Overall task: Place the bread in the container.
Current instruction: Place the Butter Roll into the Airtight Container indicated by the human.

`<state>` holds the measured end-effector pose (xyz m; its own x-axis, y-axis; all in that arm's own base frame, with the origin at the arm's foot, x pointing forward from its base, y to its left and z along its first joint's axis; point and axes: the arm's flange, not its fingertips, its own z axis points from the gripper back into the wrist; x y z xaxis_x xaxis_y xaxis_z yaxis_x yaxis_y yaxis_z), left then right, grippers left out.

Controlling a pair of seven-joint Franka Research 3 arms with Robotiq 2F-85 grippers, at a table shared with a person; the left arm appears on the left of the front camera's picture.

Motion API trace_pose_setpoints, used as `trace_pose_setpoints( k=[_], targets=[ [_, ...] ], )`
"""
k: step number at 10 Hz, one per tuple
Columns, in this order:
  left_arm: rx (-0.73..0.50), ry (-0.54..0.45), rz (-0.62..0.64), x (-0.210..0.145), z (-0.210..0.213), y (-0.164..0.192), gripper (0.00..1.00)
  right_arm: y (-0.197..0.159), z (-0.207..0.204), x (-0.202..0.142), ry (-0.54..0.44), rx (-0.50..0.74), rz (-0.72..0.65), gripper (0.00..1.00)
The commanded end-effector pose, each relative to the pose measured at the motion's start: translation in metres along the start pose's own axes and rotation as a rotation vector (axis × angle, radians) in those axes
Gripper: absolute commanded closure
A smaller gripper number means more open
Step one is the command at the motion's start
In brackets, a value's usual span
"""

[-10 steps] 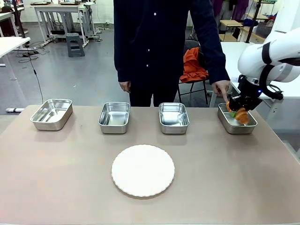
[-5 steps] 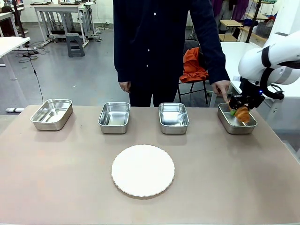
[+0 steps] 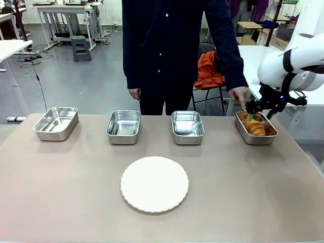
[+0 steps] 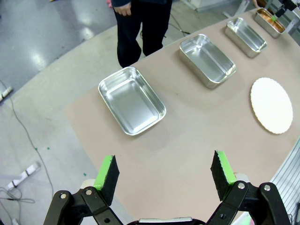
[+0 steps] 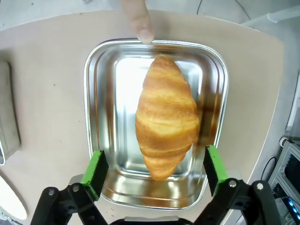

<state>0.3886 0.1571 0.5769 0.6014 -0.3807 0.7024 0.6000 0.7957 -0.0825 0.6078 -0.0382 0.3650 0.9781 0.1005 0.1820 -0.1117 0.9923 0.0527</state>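
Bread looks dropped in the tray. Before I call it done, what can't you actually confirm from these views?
- Bread underside: right wrist view looks from above, so flat contact with the container floor is unconfirmed.
- Person's finger: cut off by the top edge there; it touches the rim.
- Right gripper: front view too small to judge clearance above the bread.

golden-brown ridged bread (image 5: 166, 117), shiny silver container (image 5: 213, 84), white plate (image 3: 154, 183)
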Motion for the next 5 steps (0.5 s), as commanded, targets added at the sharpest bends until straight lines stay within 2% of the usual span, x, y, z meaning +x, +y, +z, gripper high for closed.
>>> trace_pose_setpoints(
  k=[1, 5],
  targets=[
    [0.007, 0.002, 0.007, 0.0007, 0.0006, -0.0005, 0.0, 0.0, -0.0006, 0.0, 0.001, -0.001, 0.001, 0.0],
    [0.007, 0.002, 0.007, 0.0007, 0.0006, -0.0005, 0.0, 0.0, -0.0006, 0.0, 0.001, -0.001, 0.001, 0.0]
  ],
)
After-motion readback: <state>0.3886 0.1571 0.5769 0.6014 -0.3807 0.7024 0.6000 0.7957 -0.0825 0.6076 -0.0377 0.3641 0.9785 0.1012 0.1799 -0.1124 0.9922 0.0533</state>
